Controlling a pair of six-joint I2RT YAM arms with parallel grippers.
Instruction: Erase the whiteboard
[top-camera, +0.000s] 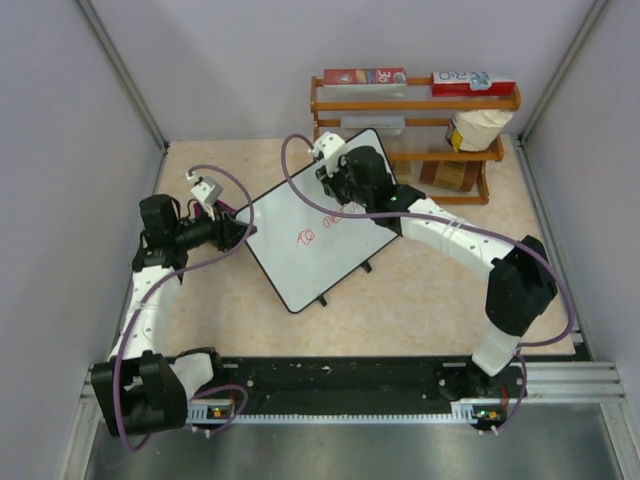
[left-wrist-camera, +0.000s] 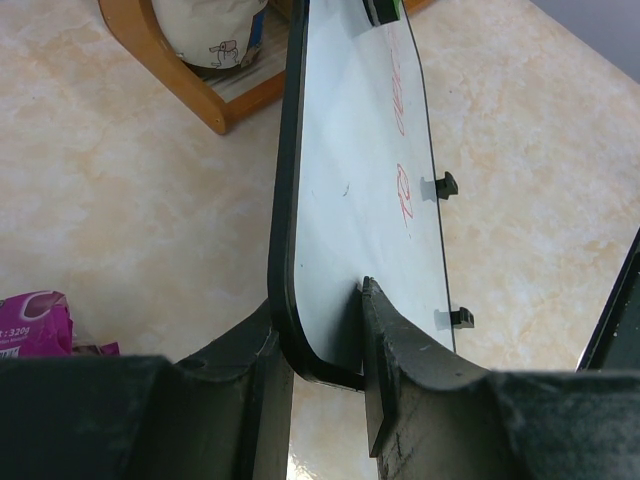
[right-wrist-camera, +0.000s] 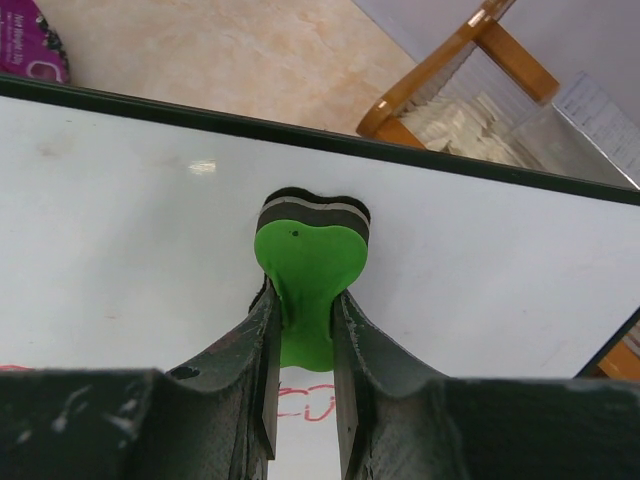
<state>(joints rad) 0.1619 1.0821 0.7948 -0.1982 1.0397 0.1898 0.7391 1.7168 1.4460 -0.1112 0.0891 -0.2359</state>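
Observation:
The whiteboard (top-camera: 300, 262) lies tilted on the tabletop, with red handwriting (top-camera: 318, 232) near its middle. My left gripper (top-camera: 240, 232) is shut on the board's left corner; in the left wrist view the black frame (left-wrist-camera: 283, 200) sits between the fingers (left-wrist-camera: 395, 350). My right gripper (top-camera: 337, 185) is over the board's far part, shut on a green eraser (right-wrist-camera: 312, 250). The eraser's dark felt layer (right-wrist-camera: 315, 208) rests against the white surface (right-wrist-camera: 130, 250) near the far edge. More red writing (right-wrist-camera: 305, 405) shows just under the right gripper (right-wrist-camera: 305, 300).
A wooden rack (top-camera: 420, 130) stands at the back right with boxes (top-camera: 365, 77) on top and a paper bag (top-camera: 478, 128) on its shelf. A purple packet (left-wrist-camera: 35, 325) lies left of the board. Grey walls enclose the table on three sides.

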